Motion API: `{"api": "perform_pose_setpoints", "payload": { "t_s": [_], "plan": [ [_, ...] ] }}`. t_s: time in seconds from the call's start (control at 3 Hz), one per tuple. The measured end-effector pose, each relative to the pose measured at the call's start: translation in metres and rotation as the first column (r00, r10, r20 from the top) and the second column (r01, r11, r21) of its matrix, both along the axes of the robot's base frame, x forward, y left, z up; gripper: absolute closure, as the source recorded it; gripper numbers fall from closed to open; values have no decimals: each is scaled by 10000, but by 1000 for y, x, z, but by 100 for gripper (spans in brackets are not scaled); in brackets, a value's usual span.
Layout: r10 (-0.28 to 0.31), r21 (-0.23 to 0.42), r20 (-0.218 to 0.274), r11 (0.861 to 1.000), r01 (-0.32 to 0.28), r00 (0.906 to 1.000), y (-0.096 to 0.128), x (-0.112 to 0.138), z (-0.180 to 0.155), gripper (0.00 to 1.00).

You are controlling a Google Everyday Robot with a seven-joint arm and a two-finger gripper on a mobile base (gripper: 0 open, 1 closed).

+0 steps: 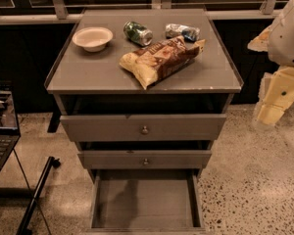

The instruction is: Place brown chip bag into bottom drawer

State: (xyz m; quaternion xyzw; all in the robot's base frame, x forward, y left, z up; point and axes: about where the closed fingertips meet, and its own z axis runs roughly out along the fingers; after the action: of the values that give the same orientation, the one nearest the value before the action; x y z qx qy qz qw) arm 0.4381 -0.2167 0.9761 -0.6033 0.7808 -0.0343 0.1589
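Grey cabinet top is carrying it all: white bowl sitting left, green can next, the brown chip bag lying flat mid-top, easy to reach. Below, the bottom drawer is standing pulled out, ready to receive it. Far right, the gripper is hanging beside the cabinet, carrying nothing; it is set fully open.

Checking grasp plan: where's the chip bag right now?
Chip bag lies on the cabinet top, right of centre, in front of the green can and crushed can. End effector hangs beyond the cabinet's right edge.
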Motion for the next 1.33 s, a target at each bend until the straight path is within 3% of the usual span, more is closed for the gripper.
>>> {"api": "perform_pose_setpoints", "payload": {
  "t_s": [0.67,1.0,1.33],
  "plan": [
    [325,-54,221,9995,-323,9992,-5,4,3,0],
    [469,-64,814,9989,-465,9956,-24,31,9,0],
    [-275,295,1462,9993,234,9889,-45,69,13,0]
  ]
}}
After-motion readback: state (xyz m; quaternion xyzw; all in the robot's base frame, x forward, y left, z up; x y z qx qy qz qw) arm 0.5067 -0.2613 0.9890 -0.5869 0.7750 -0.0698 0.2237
